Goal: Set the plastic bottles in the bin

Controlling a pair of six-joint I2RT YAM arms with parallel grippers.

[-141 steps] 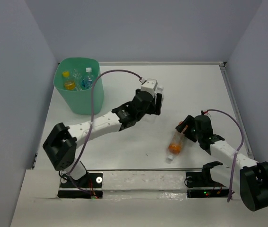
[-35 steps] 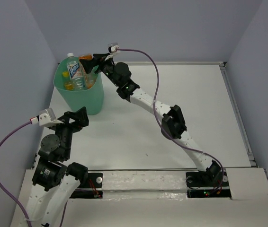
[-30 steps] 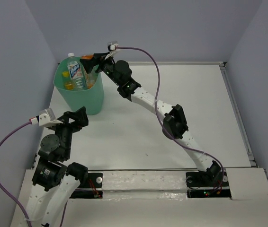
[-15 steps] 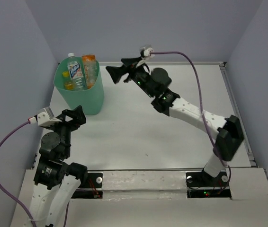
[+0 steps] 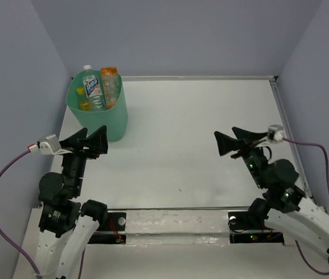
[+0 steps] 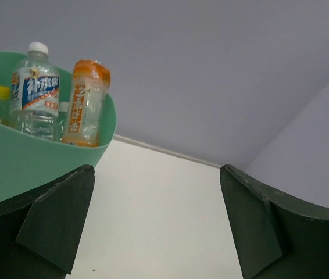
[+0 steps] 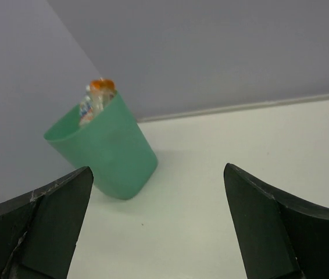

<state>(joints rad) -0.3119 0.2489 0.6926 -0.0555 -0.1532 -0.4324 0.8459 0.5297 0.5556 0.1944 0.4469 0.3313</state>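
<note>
- Top external view: your mint-green bin [image 5: 107,123] stands at the far left corner of the bench [image 5: 199,122].
- The plastic bottles [image 5: 93,100] are all inside it. A blue-labelled bottle [image 5: 91,87] with a white cap and an orange-labelled bottle [image 5: 110,85] stand upright side by side, both poking above the rim. A short bottle [image 5: 83,103] with a yellow cap sits lower, at the left.
- Your left arm [image 5: 65,186] is folded up over its base. The left jaws are spread wide and hold nothing; they point toward the bin, near its front wall but not touching it.
- Your right arm [image 5: 275,177] is folded over its own base. The right jaws are also spread wide and empty, over the right side of the bench and well apart from the bin.
- Left wrist view: the bin [image 6: 13,157] fills the left side, with the blue-labelled bottle [image 6: 34,93] and orange-labelled bottle [image 6: 86,102] slightly apart.
- Right wrist view: the bin [image 7: 109,151] shows far off, with an orange cap just above its rim.
</note>
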